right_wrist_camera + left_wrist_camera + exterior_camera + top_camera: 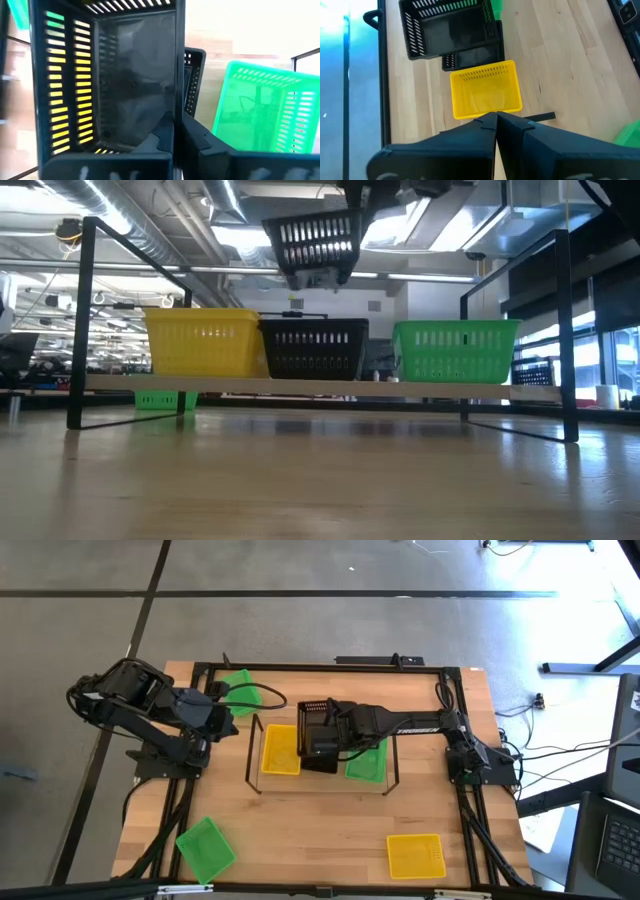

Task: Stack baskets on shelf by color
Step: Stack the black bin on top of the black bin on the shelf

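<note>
Three baskets sit in a row on the shelf (300,386), one yellow (203,341), one black (313,347), one green (455,350), while the right gripper (176,131), clamped on a second black basket (318,242), holds it above them, and the left gripper (496,120), pressed together, waits at the table's left side.

Perforated plastic baskets (205,340) sit on a smooth light-wood shelf (300,387) with thin black wire frames.

Right tool (176,134) clamped shut mid-table; left tool (496,120) shut, waiting.
</note>
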You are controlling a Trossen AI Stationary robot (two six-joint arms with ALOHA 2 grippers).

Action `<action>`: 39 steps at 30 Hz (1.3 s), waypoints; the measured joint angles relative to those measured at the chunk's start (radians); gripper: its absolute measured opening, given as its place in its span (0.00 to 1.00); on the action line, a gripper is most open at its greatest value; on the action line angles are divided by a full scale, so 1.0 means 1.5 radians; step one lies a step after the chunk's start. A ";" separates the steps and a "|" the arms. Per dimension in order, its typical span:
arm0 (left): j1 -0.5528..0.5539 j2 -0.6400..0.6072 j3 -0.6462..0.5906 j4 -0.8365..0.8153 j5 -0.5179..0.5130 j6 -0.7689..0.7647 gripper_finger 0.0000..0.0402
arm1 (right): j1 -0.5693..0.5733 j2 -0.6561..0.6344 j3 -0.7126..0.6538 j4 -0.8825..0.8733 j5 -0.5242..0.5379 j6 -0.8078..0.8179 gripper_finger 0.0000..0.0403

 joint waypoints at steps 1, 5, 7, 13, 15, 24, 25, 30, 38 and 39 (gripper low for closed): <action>0.000 0.000 0.000 0.000 0.000 0.000 0.00 | 0.000 0.002 -0.005 0.001 0.000 0.002 0.01; 0.000 0.000 0.000 0.000 0.000 0.001 0.00 | 0.002 0.005 -0.061 0.027 -0.007 0.033 0.01; 0.000 0.000 0.000 -0.001 0.000 0.001 0.00 | 0.002 0.005 -0.077 0.028 -0.018 0.045 0.01; 0.000 0.000 0.000 -0.003 0.001 0.002 0.00 | 0.002 0.005 -0.119 0.062 -0.019 0.065 0.01; 0.000 0.000 0.000 -0.003 0.001 0.002 0.00 | 0.002 0.004 -0.134 0.076 -0.024 0.070 0.01; 0.000 0.000 0.000 -0.003 0.001 0.035 0.00 | 0.002 0.004 -0.194 0.133 -0.052 0.066 0.05; 0.000 0.000 0.000 -0.003 0.001 0.035 0.00 | 0.002 0.004 -0.197 0.137 -0.052 0.066 0.07; 0.000 0.000 0.000 -0.003 0.001 0.035 0.00 | 0.002 0.004 -0.197 0.151 -0.052 0.049 0.14; 0.000 0.000 0.000 -0.003 0.001 0.031 0.00 | 0.002 0.004 -0.188 0.139 -0.052 0.021 0.17; 0.000 0.000 0.000 -0.002 0.001 0.030 0.00 | 0.002 0.004 -0.180 0.134 -0.052 0.021 0.17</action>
